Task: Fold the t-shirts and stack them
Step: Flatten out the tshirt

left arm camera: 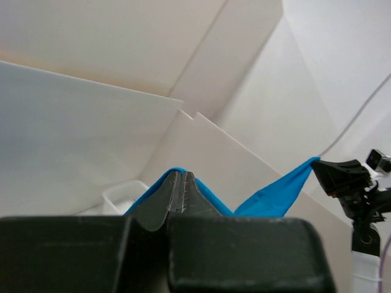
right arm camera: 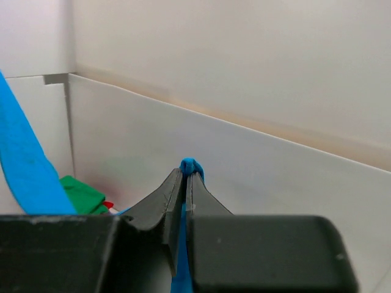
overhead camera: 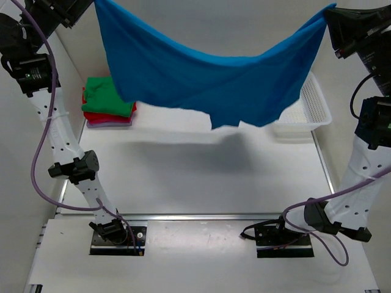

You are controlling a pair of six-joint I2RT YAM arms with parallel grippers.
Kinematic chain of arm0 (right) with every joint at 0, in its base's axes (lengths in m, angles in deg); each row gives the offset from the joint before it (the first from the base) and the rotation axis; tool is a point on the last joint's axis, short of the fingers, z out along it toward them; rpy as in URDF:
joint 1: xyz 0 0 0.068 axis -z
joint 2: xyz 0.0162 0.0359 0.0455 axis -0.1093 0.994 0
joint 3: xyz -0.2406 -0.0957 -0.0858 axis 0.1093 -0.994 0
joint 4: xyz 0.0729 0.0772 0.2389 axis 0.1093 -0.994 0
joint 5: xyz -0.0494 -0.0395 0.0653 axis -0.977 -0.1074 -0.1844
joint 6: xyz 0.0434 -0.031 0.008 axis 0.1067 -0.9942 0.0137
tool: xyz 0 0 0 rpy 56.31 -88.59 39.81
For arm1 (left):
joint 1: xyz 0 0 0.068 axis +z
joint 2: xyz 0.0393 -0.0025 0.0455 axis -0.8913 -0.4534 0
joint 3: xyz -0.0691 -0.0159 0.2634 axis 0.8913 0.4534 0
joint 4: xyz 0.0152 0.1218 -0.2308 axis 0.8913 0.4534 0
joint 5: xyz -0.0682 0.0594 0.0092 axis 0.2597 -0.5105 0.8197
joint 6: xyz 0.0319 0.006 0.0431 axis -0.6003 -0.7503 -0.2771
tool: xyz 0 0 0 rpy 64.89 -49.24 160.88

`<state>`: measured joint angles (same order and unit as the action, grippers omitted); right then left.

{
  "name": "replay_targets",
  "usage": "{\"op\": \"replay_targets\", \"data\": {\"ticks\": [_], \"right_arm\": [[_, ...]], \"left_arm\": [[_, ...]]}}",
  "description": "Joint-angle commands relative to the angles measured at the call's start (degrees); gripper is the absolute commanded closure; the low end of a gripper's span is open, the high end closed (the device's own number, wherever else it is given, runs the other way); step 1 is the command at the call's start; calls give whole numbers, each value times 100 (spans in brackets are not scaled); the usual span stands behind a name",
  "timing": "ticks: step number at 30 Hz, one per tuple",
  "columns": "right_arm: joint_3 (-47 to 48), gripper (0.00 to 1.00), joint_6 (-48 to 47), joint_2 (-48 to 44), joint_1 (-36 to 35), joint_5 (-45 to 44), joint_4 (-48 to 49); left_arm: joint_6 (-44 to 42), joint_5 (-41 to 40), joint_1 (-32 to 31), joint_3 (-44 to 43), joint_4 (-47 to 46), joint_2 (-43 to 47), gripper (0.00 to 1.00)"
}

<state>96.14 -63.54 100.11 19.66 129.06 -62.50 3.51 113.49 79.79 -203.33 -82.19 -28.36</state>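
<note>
Top external view has the bright blue t-shirt (overhead camera: 214, 79) strung in the air between the two arms, well above the table (overhead camera: 201, 177), its middle sagging and a loose lower edge hanging over the far centre. The left gripper (left arm camera: 181, 178) is closed on one top corner at the far left, and its wrist view shows blue cloth pinched at the tips. The right gripper (right arm camera: 185, 177) is likewise clamped on the opposite corner at the far right, a nub of blue poking above its tips. At the far left of the table lies the stack of folded t-shirts (overhead camera: 107, 107), green on top, red beneath, a pale pink-lavender one lowest. A white mesh basket (overhead camera: 314, 104) sits at the far right, partly behind the cloth. The step in hand looks like spreading the shirt before folding. The next move calls for lowering both corners together and evenly, so the cloth lands flat on the table nearer the arms, apart from stack and basket. No brand, label or writing can be read anywhere.
</note>
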Motion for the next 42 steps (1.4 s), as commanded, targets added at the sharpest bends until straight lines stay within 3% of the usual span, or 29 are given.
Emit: {"op": "replay_targets", "data": {"ticks": [1,5,7,14,18,21,24,27,33,34,39,42], "right_arm": [[-145,100,90,-72,-46,145,182],[-311,100,248,-152,-169,242,322],[-426,100,187,-56,-310,224,305],[-409,100,-129,691,-776,-109,-46],[56,100,-542,1639,-1031,-478,-327],[250,99,-735,2018,-1031,-610,-214],[469,100,-683,2063,-865,-584,-21],[575,100,-368,1914,-426,-269,322],[523,100,170,1685,59,286,850],[497,100,-83,1633,-89,164,659],[-83,100,-867,1773,-723,-469,68],[-950,100,-1420,1739,-1135,-1092,-265]], "left_arm": [[546,294,21,-52,-169,180,100],[522,339,-119,-34,321,197,100],[110,322,-190,-78,1188,154,100],[-990,-47,-585,-69,2922,-461,100],[-1096,-372,-804,-60,2697,-1094,100],[-877,-444,-832,-61,1889,-1358,100],[-324,-417,-542,-43,888,-1420,100],[-130,-347,-200,-52,456,-1262,100],[-216,-286,-102,-43,339,-718,100],[-374,-355,-111,-69,523,-664,100],[-2832,-1470,-707,-69,3191,-461,100],[-3887,-2419,-1111,-61,4457,-768,100]]}}
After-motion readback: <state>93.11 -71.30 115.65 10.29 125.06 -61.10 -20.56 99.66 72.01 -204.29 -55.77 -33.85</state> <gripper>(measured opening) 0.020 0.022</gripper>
